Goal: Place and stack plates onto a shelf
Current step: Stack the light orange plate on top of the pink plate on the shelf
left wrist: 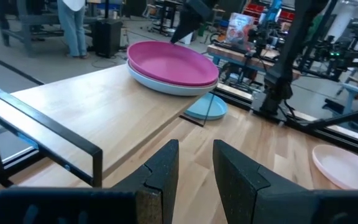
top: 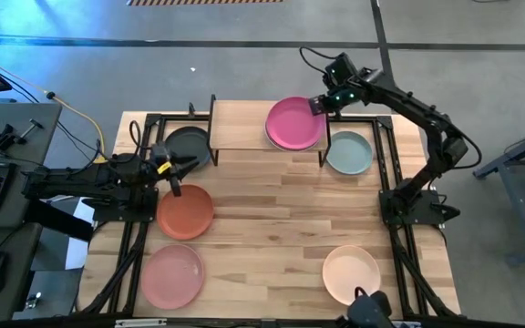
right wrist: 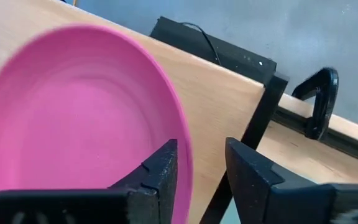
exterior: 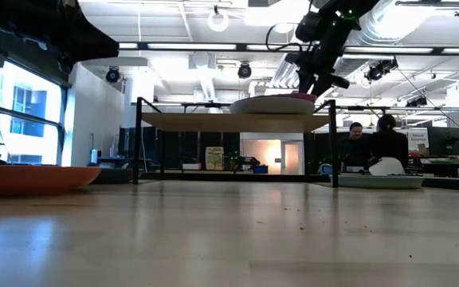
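Right end effector (right wrist: 201, 180) narrowly parted beside magenta plate (top: 294, 124) rim on shelf (top: 240, 126); teal plate (top: 348, 152) adjacent.

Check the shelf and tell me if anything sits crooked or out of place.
The magenta plate rests on a paler plate, and this stack overhangs the shelf at its corner. The right pincer is by the magenta plate's rim. Nothing spilled or broken.

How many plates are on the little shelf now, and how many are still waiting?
Two are stacked on the shelf: the magenta plate on a pale plate. The right hand, open, is at the magenta plate's rim. Still on the table: dark grey plate, teal plate, terracotta plate, pink plate, cream plate.
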You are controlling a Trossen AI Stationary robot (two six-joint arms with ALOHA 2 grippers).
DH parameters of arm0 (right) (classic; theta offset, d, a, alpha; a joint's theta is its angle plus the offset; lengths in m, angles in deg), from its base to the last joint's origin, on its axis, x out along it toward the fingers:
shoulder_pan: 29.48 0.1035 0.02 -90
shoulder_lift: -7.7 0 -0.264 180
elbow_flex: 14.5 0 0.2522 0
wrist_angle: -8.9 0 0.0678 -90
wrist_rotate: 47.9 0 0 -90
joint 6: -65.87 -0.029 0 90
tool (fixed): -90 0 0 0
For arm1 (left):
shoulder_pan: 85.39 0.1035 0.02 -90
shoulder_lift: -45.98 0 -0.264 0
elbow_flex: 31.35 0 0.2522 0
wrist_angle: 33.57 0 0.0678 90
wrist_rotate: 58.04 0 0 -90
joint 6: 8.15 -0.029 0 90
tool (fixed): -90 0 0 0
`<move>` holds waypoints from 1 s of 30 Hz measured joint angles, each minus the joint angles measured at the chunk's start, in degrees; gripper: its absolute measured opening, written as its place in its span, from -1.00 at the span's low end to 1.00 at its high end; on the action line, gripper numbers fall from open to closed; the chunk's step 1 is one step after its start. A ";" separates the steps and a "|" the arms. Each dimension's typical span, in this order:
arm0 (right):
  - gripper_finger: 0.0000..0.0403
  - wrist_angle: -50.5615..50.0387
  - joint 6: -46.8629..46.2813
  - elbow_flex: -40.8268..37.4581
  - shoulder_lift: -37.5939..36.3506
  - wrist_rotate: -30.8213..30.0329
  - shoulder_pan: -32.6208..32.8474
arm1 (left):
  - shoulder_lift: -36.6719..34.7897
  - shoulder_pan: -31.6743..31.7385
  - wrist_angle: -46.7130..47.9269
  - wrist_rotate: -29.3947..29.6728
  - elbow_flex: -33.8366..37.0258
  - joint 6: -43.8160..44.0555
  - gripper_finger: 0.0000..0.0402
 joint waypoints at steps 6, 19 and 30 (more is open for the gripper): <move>-0.43 -5.59 0.18 7.24 -0.07 -0.38 0.00 | 0.02 0.00 0.28 0.04 0.00 -0.02 -0.55; -0.43 -25.43 0.24 17.75 -0.16 -2.57 3.60 | 0.02 -0.01 0.52 -3.31 0.00 6.26 -0.55; -0.43 -32.11 -3.30 18.02 -0.16 -3.45 11.23 | 0.00 0.00 -0.05 -13.72 0.00 12.61 -0.55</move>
